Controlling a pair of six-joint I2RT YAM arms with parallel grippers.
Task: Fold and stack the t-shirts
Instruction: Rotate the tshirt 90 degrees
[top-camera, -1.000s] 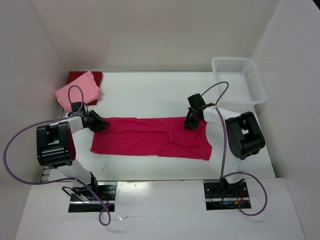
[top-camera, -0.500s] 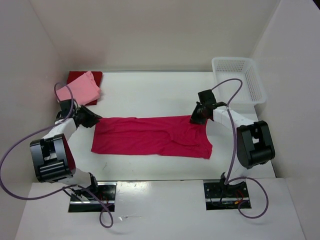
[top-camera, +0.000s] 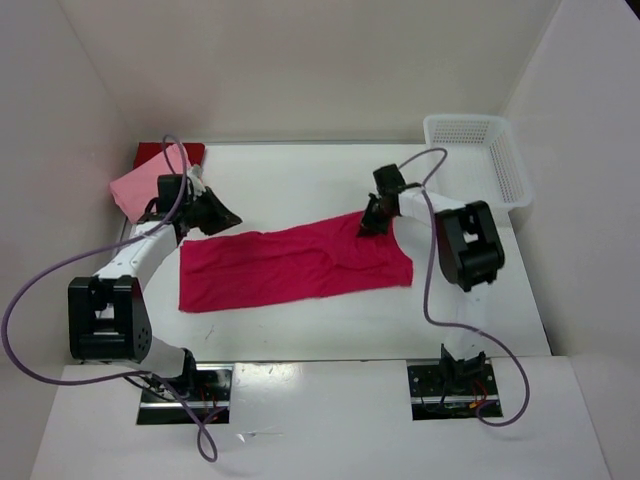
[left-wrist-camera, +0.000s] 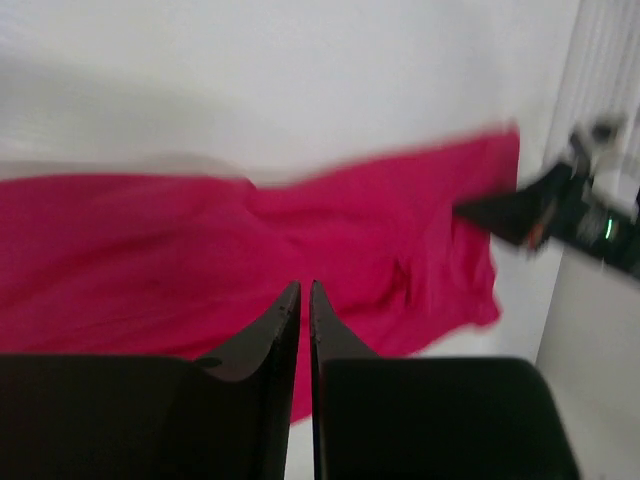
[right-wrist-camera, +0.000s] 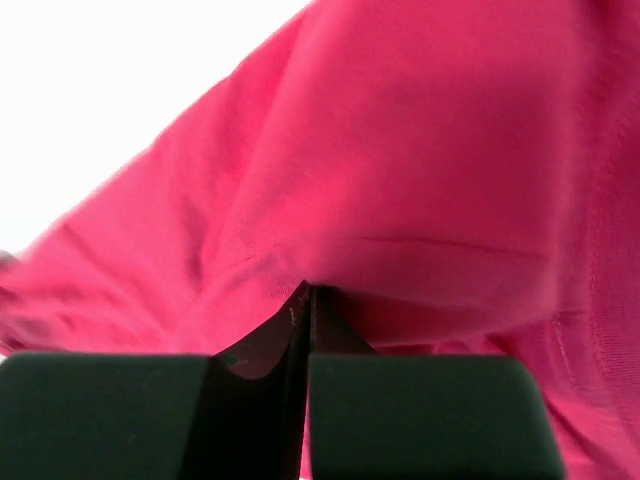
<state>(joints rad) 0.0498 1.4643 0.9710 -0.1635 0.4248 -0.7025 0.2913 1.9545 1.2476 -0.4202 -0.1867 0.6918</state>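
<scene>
Three t-shirts are sitting on the white table (top-camera: 300, 180). The magenta shirt (top-camera: 290, 268) is lying spread across the middle, its far right corner drawn up toward my right gripper (top-camera: 368, 226) — I am pinching a fold of that cloth, jaws fully closed on it. My left gripper (top-camera: 228, 216) is hovering by the shirt's far left corner, jaws nearly together, no cloth showing between them. The pink shirt (top-camera: 135, 187) is resting folded on the dark red shirt (top-camera: 190, 152) at far left — well apart from the white basket (top-camera: 515, 180).
</scene>
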